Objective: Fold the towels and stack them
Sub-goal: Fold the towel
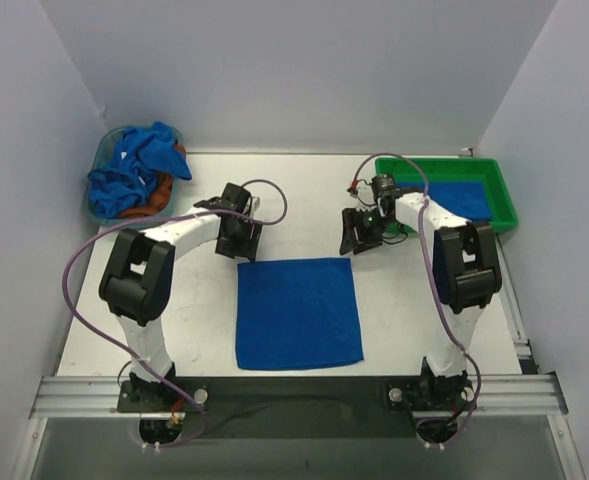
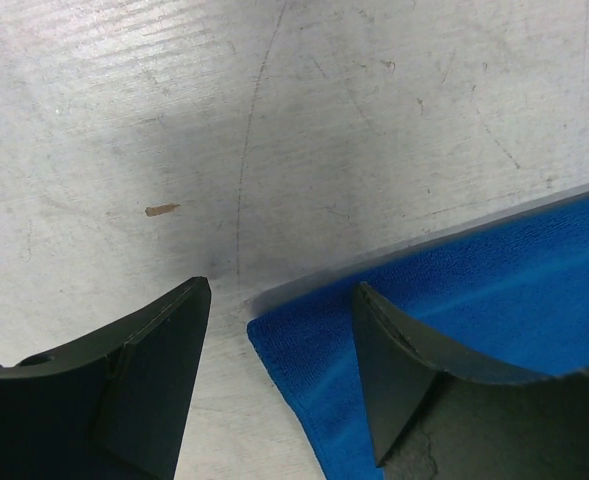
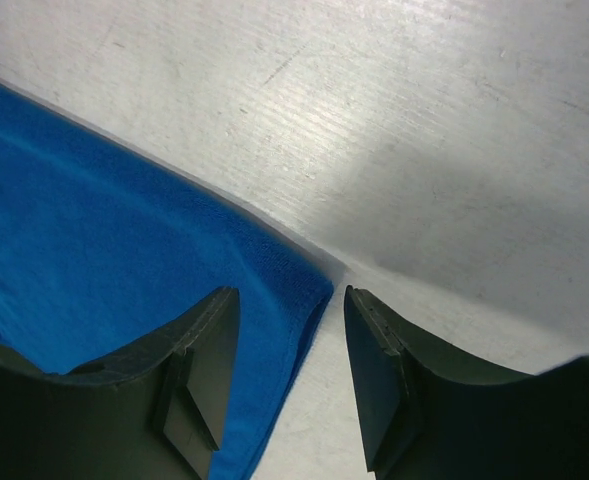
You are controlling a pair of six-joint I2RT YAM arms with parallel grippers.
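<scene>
Blue towel lies flat in the middle of the table; my left gripper and right gripper hover open, one over each far corner, jaws parted, holding nothing.

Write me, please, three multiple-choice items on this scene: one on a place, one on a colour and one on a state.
1. Where does the spread towel lie? A draped over an arm; B flat on the table; C on the floor.
2. What colour is the tray at the right rear? A red; B yellow; C green.
3. How do the jaws of the left gripper and the right gripper stand? A both open; B both shut; C only the left shut.
Answers: 1 B, it lies flat at the table's middle; 2 C, its rim is green; 3 A, each wrist view shows a gap between the jaws at a towel corner.
</scene>
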